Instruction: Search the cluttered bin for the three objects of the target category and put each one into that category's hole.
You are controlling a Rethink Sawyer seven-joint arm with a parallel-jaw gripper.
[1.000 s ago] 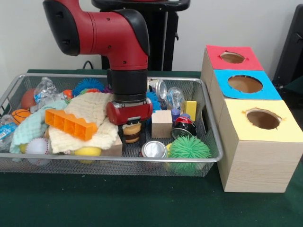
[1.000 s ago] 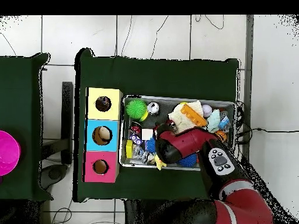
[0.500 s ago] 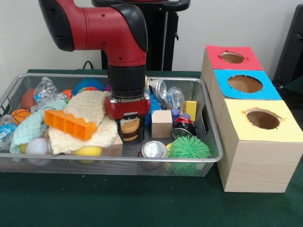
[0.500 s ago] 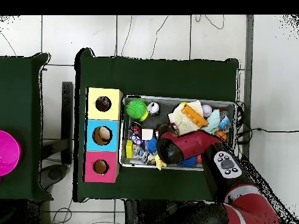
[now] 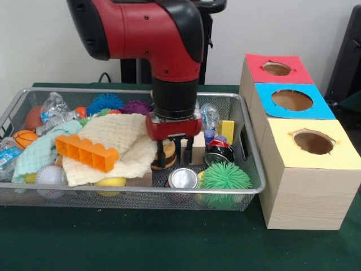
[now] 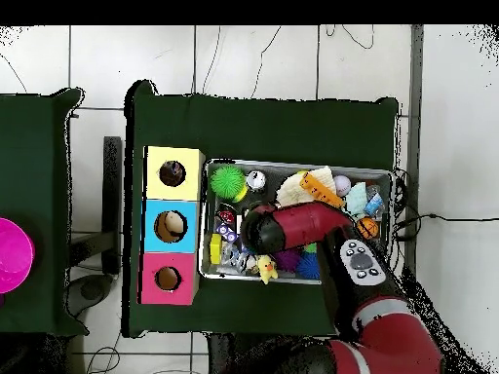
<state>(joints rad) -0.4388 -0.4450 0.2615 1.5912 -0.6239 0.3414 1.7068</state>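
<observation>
We see the hand (image 5: 174,153) open at a small layered wooden toy (image 5: 167,154) just beside the wooden cube (image 5: 196,142) in the basket (image 5: 248,169); it looks stiff, light and smooth, best gripped across its flat sides.

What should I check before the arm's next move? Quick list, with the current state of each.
1. Gripper down inside the wire bin: ok.
2. Jaws astride the brown stacked toy: not ok. Whether they are clamped on it: no, they are open.
3. Cream cloth clear of the toy: not ok, its edge lies right beside it and could snag.
4. Wooden cube clear of the lift path: cannot tell, it sits just behind the gripper.
5. Red, blue and yellow holes unblocked: ok.
6. Which hole suits the toy: cannot tell.
</observation>
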